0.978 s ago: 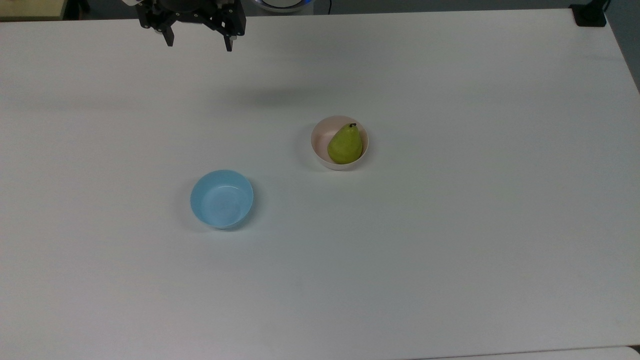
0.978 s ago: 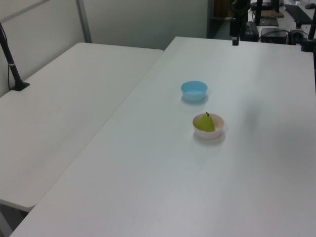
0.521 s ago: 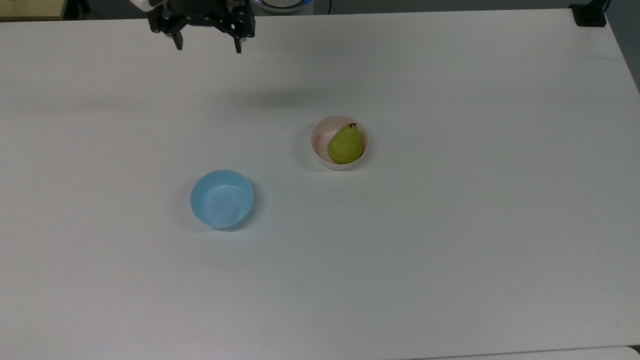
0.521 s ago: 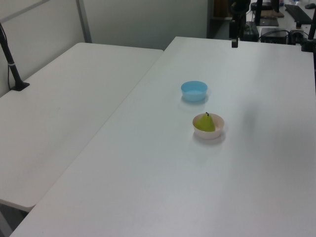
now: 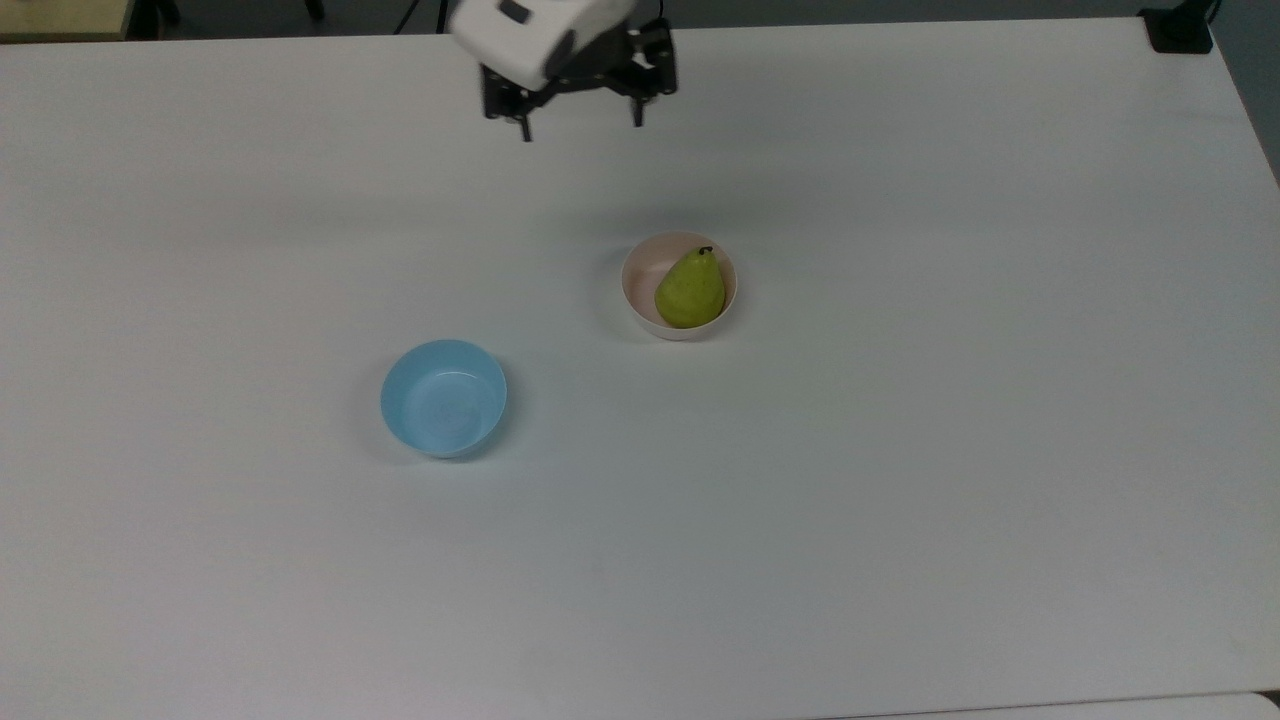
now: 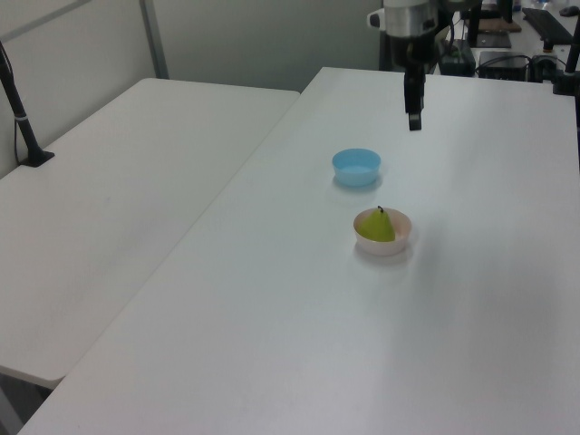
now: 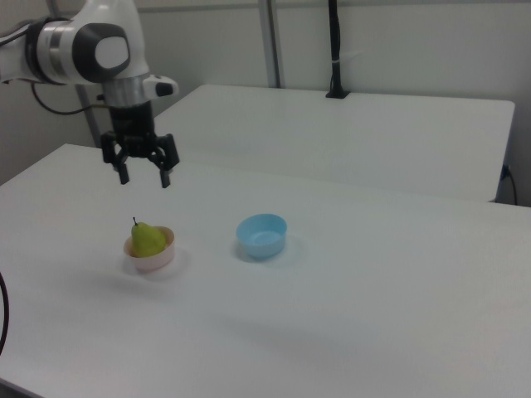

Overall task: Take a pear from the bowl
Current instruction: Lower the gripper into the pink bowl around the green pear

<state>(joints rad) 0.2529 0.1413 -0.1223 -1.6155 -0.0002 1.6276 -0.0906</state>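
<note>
A: Hovering above the white table (image 5: 900,500), black two-finger gripper (image 7: 144,177) spread wide, grasping nothing.

B: Yellow-green teardrop pear (image 5: 690,291) sits in small round pale pink plastic bowl (image 5: 640,268), untouched.

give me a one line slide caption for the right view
Open pincer hovers above the pear sitting in the pink bowl, with an empty blue bowl nearby on the white table.

pear (image 7: 148,240) in pink bowl (image 7: 152,259), gripper (image 7: 144,177) above, jaws spread
</note>
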